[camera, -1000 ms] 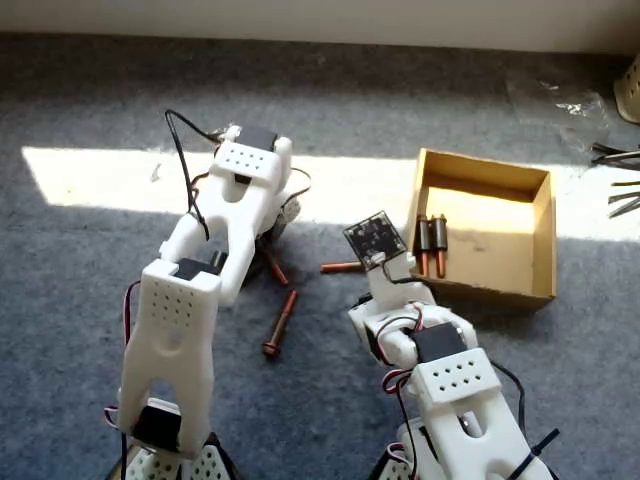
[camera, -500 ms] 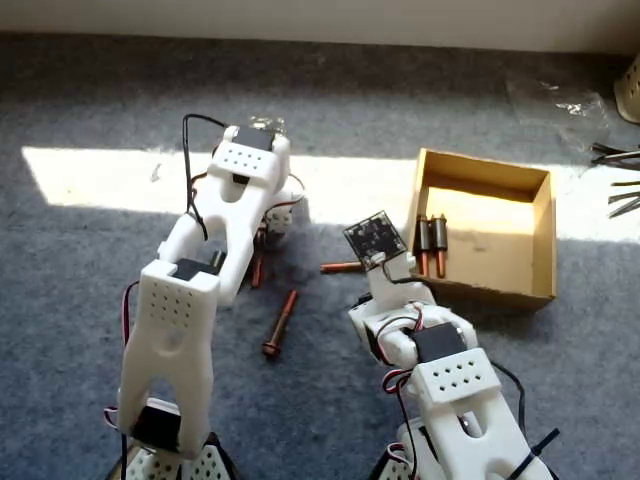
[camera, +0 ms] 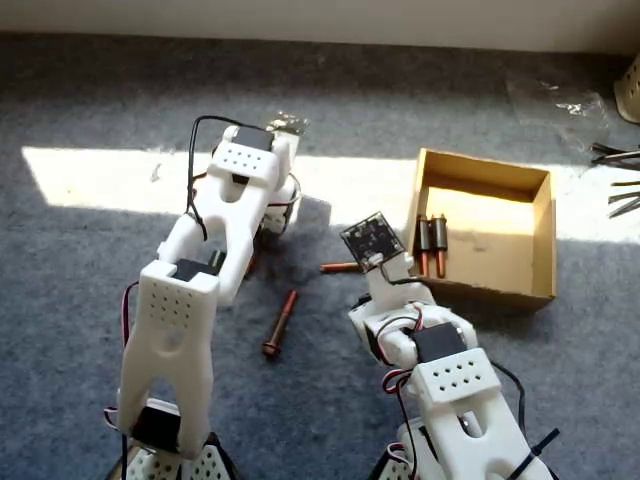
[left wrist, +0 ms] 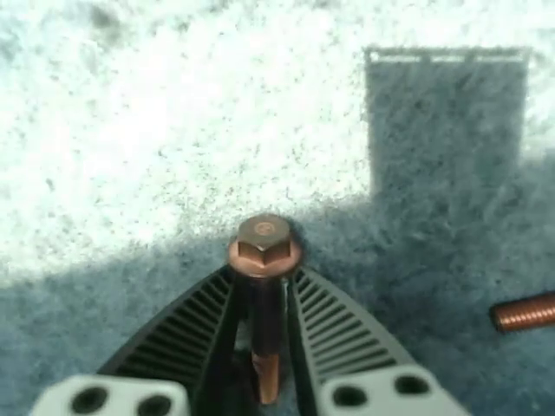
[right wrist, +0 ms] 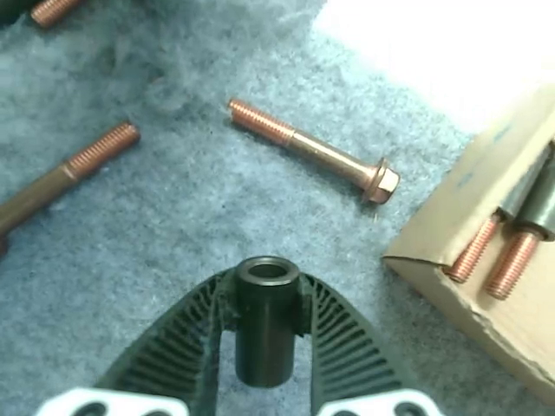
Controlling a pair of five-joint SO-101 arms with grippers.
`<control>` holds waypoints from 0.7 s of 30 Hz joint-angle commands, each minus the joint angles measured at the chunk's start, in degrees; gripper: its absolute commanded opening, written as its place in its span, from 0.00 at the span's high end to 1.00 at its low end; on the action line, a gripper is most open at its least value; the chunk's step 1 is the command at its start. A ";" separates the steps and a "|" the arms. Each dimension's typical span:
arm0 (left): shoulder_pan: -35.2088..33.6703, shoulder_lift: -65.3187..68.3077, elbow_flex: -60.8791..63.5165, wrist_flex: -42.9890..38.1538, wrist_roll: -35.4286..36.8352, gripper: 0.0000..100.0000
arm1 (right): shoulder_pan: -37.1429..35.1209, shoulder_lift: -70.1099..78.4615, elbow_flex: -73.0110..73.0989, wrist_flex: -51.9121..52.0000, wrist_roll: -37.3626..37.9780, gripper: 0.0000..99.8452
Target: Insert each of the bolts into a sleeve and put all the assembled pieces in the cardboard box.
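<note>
Misalignment worries us: left gripper (left wrist: pixel 264 286) clamps a bolt (left wrist: pixel 264 247), right gripper (right wrist: pixel 266 290) a sleeve (right wrist: pixel 266 334); any tilt could jam them.

Loose bolt (camera: pixel 279 323) mid carpet (camera: pixel 80 270); 2nd bolt (camera: pixel 341 267) by cardboard box (camera: pixel 544 240); room in box right of assembled pieces (camera: pixel 431 243).

Grey carpet (camera: pixel 90 260): 2 bolts (camera: pixel 279 322), cardboard box (camera: pixel 547 240), maybe plastic wrap (camera: pixel 560 105).
</note>
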State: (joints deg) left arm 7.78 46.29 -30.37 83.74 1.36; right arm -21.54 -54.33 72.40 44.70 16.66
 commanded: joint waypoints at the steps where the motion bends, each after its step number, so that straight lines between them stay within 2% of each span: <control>1: -0.66 -0.48 0.04 -2.46 -0.53 0.98 | 0.40 -0.48 -0.48 -1.80 1.14 1.00; 5: -0.66 -0.48 0.04 -2.90 -0.53 0.97 | 0.40 -0.48 -0.48 -1.80 1.14 1.00; 10: -0.84 -0.48 0.04 -2.90 -0.53 0.89 | 0.40 -0.48 -0.48 -1.80 1.14 1.00; 21: -0.66 -0.48 0.04 -6.68 -0.53 0.89 | 0.40 -0.48 -0.48 -1.80 1.14 1.00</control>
State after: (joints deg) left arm 7.16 46.29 -30.20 81.10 0.92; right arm -21.54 -54.33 72.40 44.70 17.19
